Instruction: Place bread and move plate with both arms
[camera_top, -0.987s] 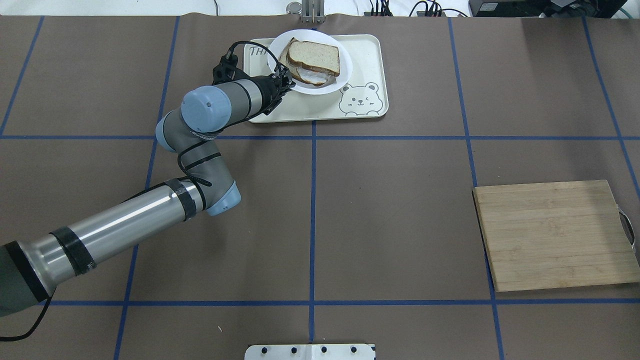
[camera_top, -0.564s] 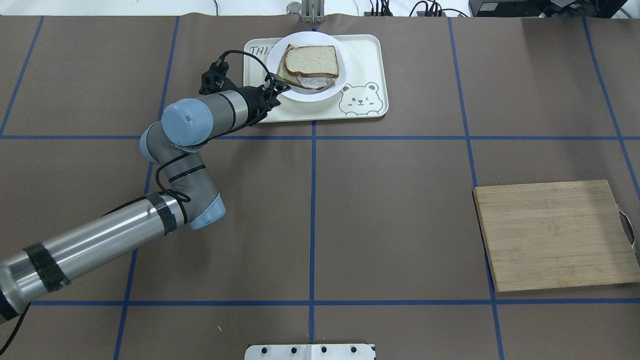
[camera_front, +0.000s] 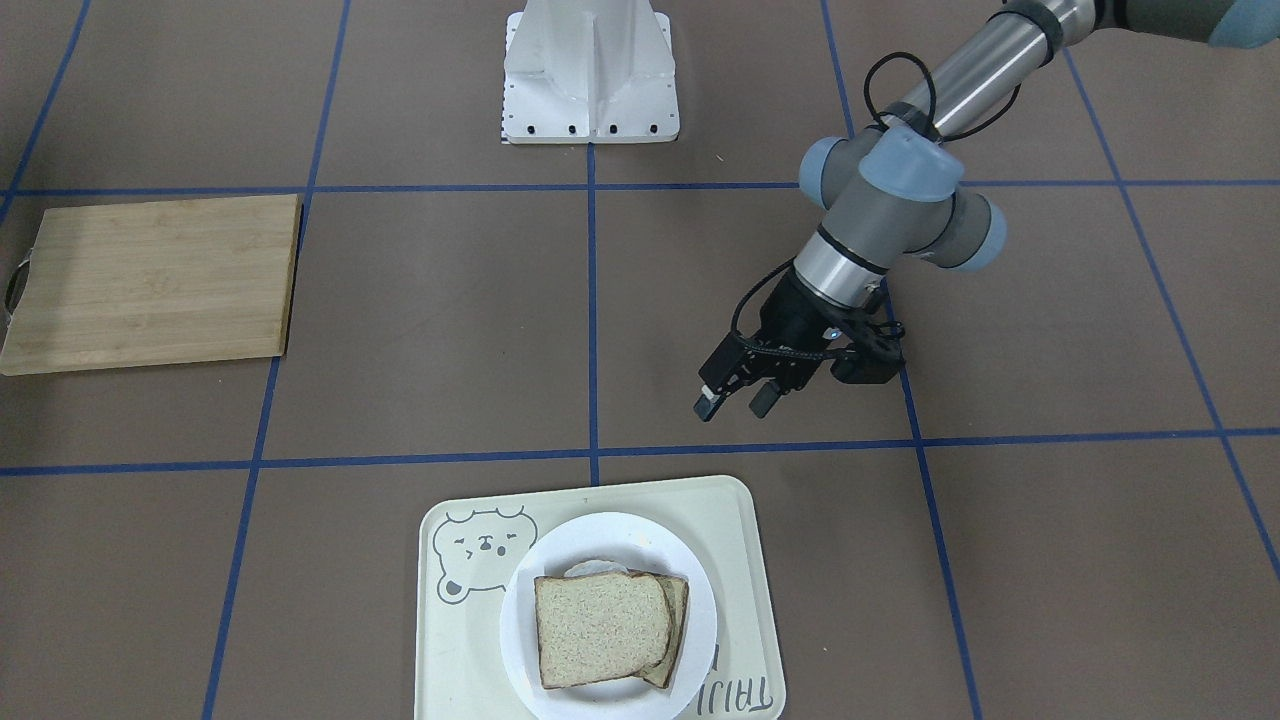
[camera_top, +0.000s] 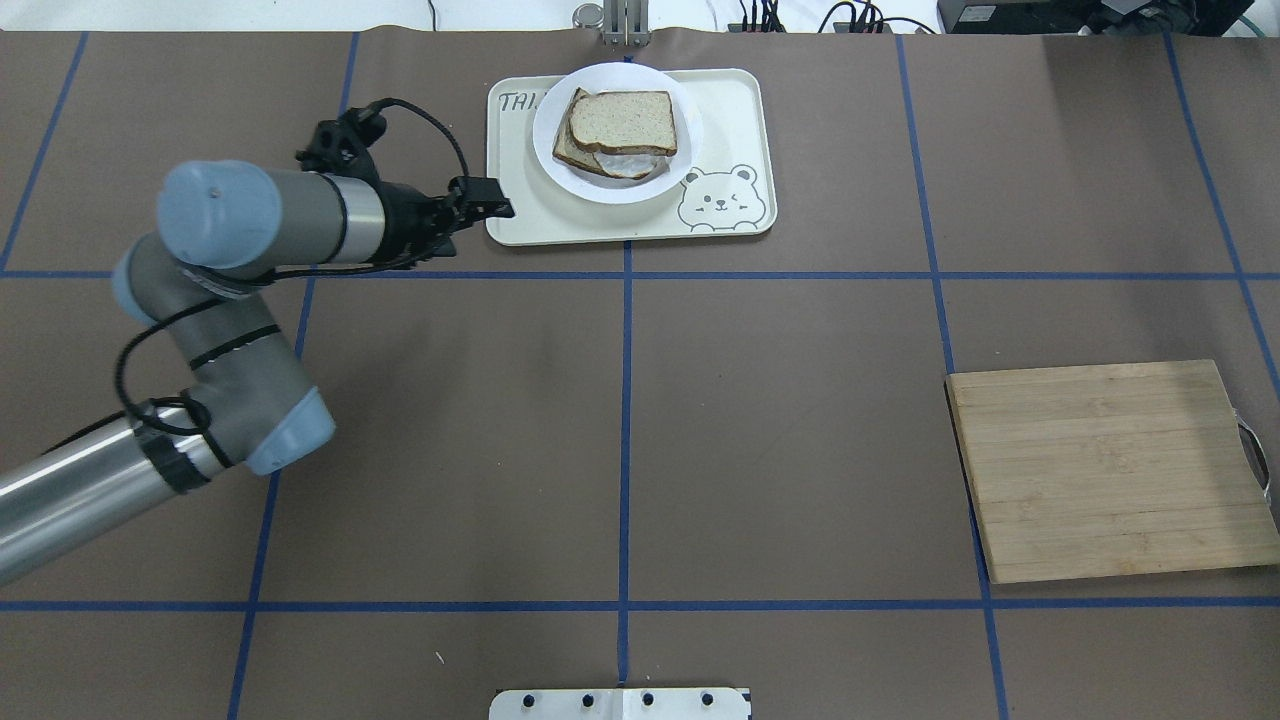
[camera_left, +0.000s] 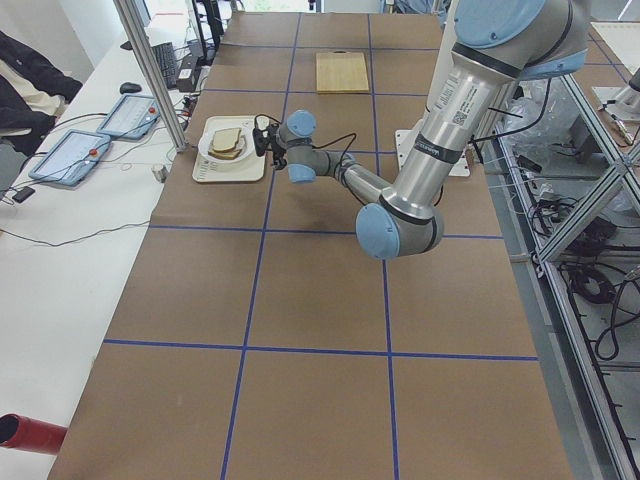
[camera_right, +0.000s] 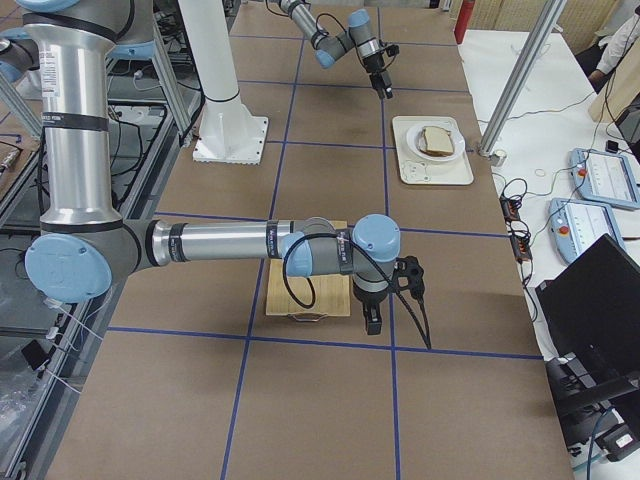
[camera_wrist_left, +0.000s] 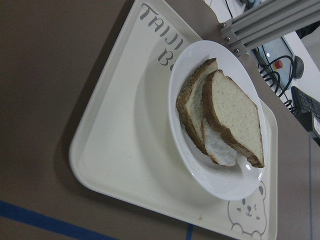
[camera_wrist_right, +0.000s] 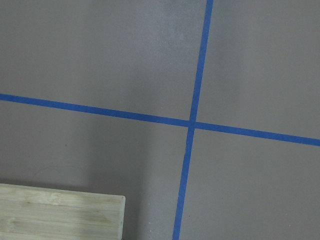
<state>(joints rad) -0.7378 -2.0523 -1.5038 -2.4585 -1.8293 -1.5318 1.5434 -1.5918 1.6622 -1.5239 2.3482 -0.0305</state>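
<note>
The plain bread slice (camera_top: 625, 122) lies on top of an egg-bearing slice on the white plate (camera_top: 640, 192). The plate rests on the cream bear tray (camera_top: 730, 120). The bread (camera_front: 598, 628), plate (camera_front: 610, 525) and tray (camera_front: 740, 560) also show in the front view, and the bread (camera_wrist_left: 235, 115) shows in the left wrist view. My left gripper (camera_top: 490, 210) is open and empty, just left of the tray's near left corner; its jaws (camera_front: 737, 402) hang apart above the table. My right gripper (camera_right: 372, 322) shows only in the exterior right view, by the cutting board; it is empty, but I cannot tell whether it is open.
A wooden cutting board (camera_top: 1110, 470) lies at the right side of the table; its corner (camera_wrist_right: 60, 217) shows in the right wrist view. Fried egg white (camera_wrist_left: 220, 147) peeks from under the bread. The robot base plate (camera_front: 590, 70) sits at the table's robot-side edge.
My left gripper has let go of the plate's edge and drawn back to the left, off the tray. The plate with the bread has settled on the tray.
</note>
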